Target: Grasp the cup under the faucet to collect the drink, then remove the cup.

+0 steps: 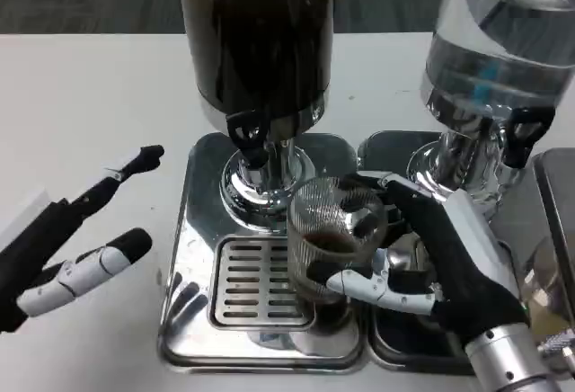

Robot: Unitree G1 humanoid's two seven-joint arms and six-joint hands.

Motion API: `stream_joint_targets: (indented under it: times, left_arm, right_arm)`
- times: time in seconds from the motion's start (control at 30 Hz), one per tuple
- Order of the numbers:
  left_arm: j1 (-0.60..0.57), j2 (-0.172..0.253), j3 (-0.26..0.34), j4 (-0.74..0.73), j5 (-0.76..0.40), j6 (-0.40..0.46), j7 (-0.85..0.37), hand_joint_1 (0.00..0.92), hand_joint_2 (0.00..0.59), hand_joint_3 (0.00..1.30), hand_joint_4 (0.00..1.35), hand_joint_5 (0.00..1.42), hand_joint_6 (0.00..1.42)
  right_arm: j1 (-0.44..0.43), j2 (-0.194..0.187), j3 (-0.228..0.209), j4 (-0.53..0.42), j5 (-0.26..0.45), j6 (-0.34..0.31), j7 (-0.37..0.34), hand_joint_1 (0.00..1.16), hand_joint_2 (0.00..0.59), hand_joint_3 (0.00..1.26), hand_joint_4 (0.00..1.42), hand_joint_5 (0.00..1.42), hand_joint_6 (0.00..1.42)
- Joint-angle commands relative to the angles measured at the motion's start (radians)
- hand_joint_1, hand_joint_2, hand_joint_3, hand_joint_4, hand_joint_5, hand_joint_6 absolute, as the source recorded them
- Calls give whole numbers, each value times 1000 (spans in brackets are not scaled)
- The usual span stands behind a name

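Cup point(334, 235) held above drip tray point(260, 280), before faucet point(249, 133), second dispenser point(490, 59) right

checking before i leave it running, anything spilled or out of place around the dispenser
Nothing stands out. The cup is upright in the air above the drip tray, to the right of the black faucet of the dark drink dispenser, a little dark liquid in its bottom, held by the right hand. No puddle shows on the tray or the table.
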Motion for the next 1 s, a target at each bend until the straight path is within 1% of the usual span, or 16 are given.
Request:
stream_joint_targets:
  times: [0.03,0.53,1.0]
  left_arm:
    - [20,14,-19,12,25,-41,16,0,141,38,0,16,33]
    - [44,18,-47,19,52,-98,37,0,131,0,0,0,14]
    - [109,44,-33,-14,40,-128,37,0,126,0,0,0,9]
  right_arm:
    - [12,3,-13,-48,22,-7,0,707,239,446,503,593,628]
    - [41,-2,-31,-102,48,-6,28,719,244,461,520,610,650]
    - [90,-6,-36,-188,77,7,82,719,244,462,520,612,652]
